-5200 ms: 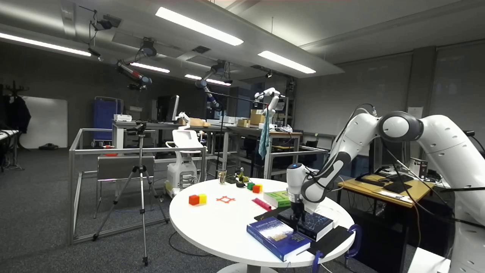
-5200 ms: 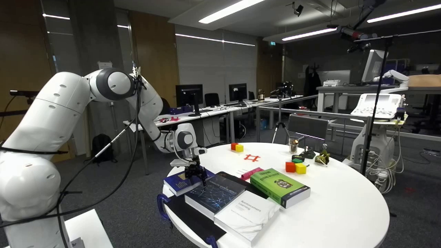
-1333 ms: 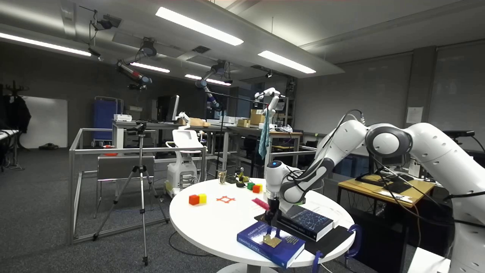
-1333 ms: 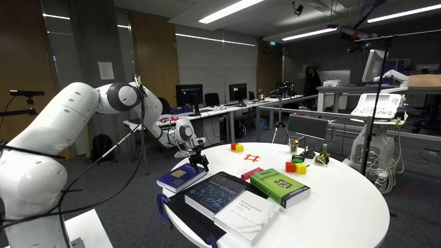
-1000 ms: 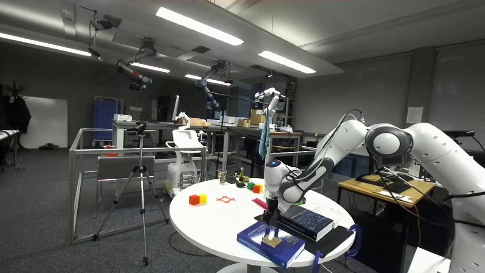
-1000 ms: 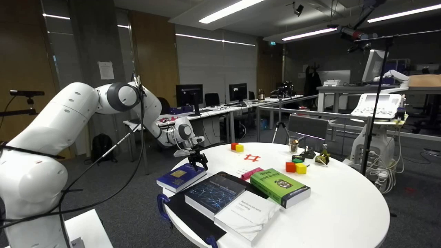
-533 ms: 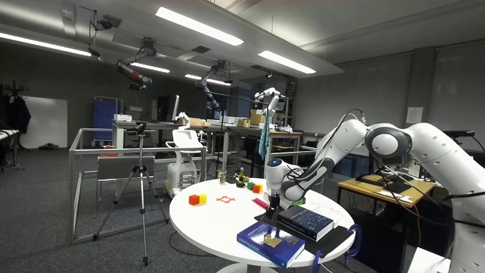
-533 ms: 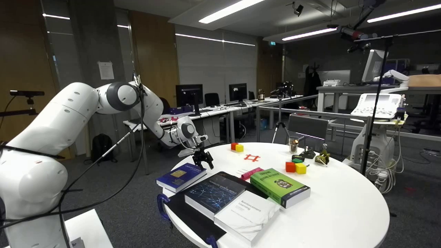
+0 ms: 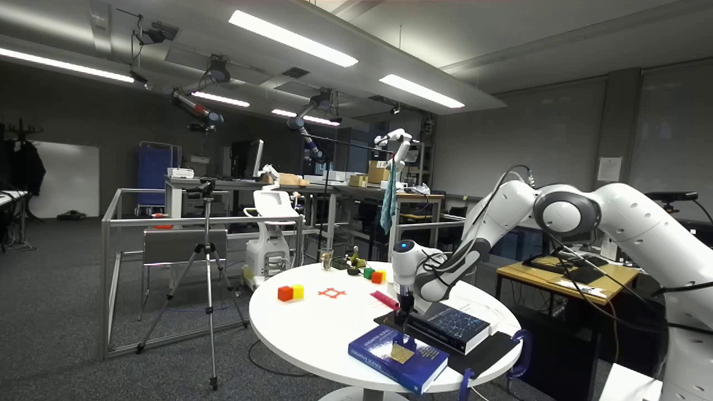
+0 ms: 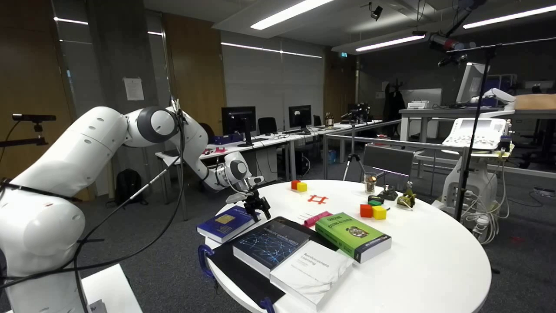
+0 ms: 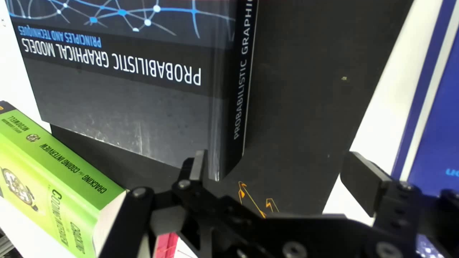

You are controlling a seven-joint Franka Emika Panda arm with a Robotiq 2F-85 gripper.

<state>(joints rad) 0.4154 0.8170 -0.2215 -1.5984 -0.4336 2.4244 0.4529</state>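
My gripper point(image 11: 276, 161) is open and empty, its fingers wide apart. In the wrist view it is over the black mat point(image 11: 297, 107). One finger point(image 11: 198, 165) overlaps a corner of the dark book "Probabilistic Graphical Models" point(image 11: 125, 107); I cannot tell whether they touch. The other finger point(image 11: 362, 182) is on the side of the blue book point(image 11: 437, 143). In both exterior views the gripper point(image 9: 402, 318) point(image 10: 260, 213) hangs tilted by the gap between the blue book point(image 9: 384, 356) point(image 10: 226, 224) and the dark book point(image 9: 454, 326) point(image 10: 271, 243).
A green book point(image 10: 352, 237) and a white book point(image 10: 310, 271) lie beside the dark book. A pink item point(image 10: 317, 218), an orange frame point(image 10: 318, 199), coloured cubes point(image 10: 372, 212) and a glass point(image 10: 370, 182) stand farther across the round table point(image 10: 425, 269). Blue clamps point(image 9: 521, 353) grip its edge.
Over five seconds the blue book has slid away from the dark book, and the gripper has shifted off the dark book. In the last second the gripper has moved back slightly toward the dark book.
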